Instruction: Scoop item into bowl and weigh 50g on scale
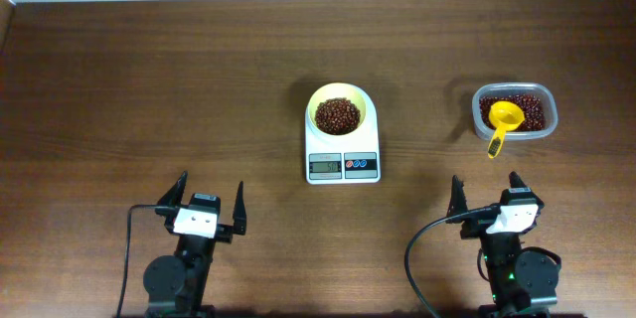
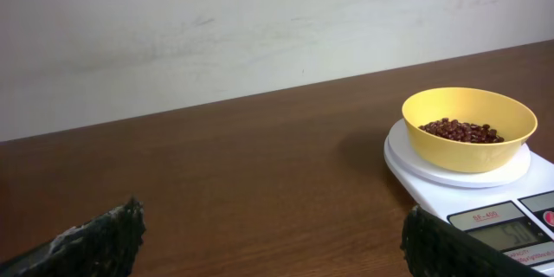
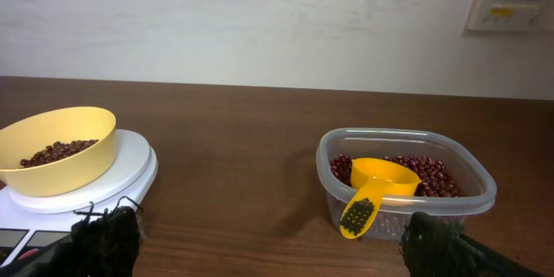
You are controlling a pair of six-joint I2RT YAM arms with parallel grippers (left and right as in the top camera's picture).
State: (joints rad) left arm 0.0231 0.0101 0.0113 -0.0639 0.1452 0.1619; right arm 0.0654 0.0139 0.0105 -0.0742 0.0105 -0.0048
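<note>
Sitting on one scale point(image 1: 343, 150), one bowl point(image 2: 467, 152) holds many beans point(image 2: 459, 130).

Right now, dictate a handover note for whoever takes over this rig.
Left gripper: open, empty. Right gripper: open, empty. Both are away from the things.
Bowl sits on the scale with beans in it.
Yellow scoop lies in the clear container of beans, handle over the rim.
Done: beans are in the bowl.
Left: read the display, unreadable here; adjust beans if off target.

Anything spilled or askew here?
Nothing stands out: pale yellow bowl sits squarely on the white digital scale; yellow plastic scoop rests in the clear plastic container, handle over its rim. No stray reddish-brown beans.
</note>
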